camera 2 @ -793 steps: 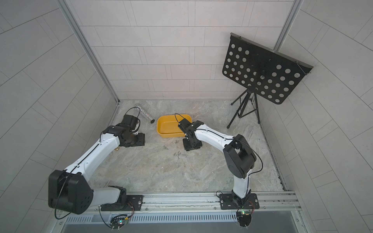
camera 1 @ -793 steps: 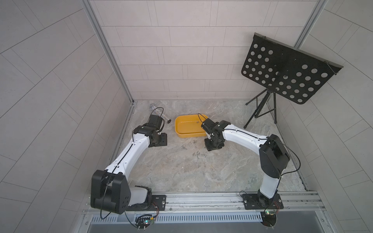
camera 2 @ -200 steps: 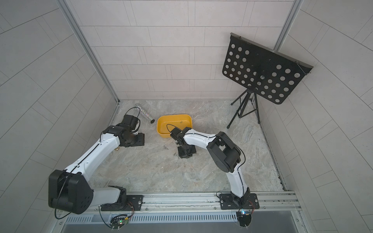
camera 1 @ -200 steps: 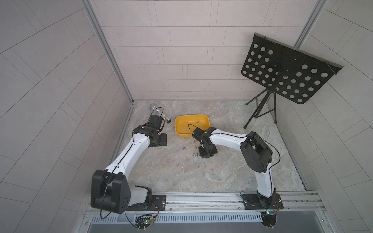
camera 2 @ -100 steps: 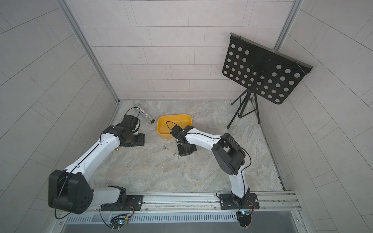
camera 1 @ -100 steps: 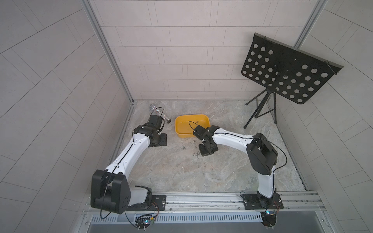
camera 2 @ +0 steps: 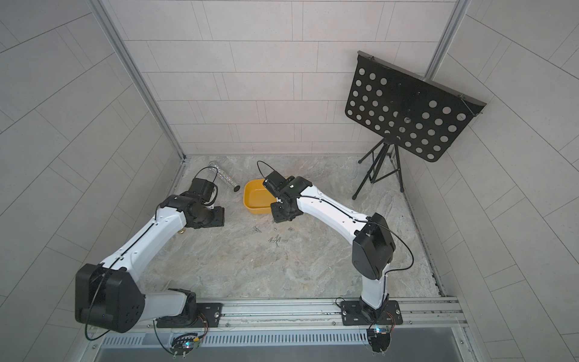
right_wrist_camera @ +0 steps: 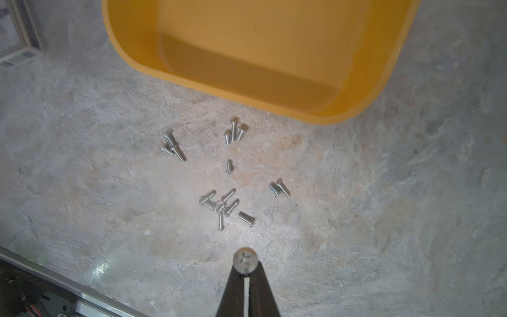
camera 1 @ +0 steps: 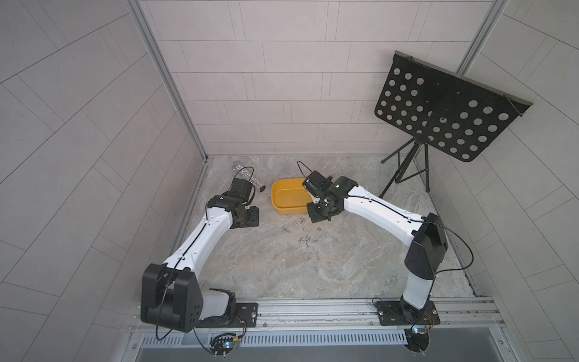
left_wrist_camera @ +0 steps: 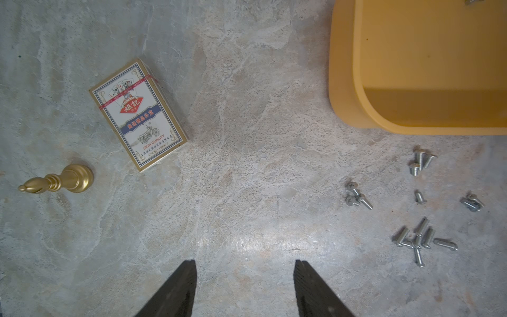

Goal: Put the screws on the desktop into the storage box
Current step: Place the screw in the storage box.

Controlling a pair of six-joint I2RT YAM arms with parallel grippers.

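Silver-grey, with short threaded shafts and round cross-slotted heads, the screws (left_wrist_camera: 417, 241) lie loose on the desktop (camera 1: 282, 266) just in front of the storage box (camera 1: 283, 200). The box is a shallow yellow tub with rounded corners and low walls. In both top views the screws form a few small knots and one larger heap, all near the tub's front wall but clear of it. A single screw (right_wrist_camera: 245, 263) is pinched head-up at the tips of the right gripper (right_wrist_camera: 245, 270), whose jaws are almost together, beside the tub's front right corner.

The left gripper (left_wrist_camera: 245, 264) has its jaws spread wide with nothing between them, over bare desktop well to the left of the tub. The left wrist view shows a small brass piece (left_wrist_camera: 59, 182) and, near it but apart, a pack of playing cards (left_wrist_camera: 138, 114) lying flat. A glittery tube (camera 1: 247, 176) lies behind the left arm, toward the back left corner. The right wrist covers the tub's right end in both top views. A black perforated music stand (camera 1: 438, 116) on a tripod fills the back right corner.

The desktop is grey-beige marble pattern with pale veins. Pale tiled walls (camera 1: 282, 94) close three sides, and a metal rail (camera 1: 313, 310) along the front carries both arm bases.
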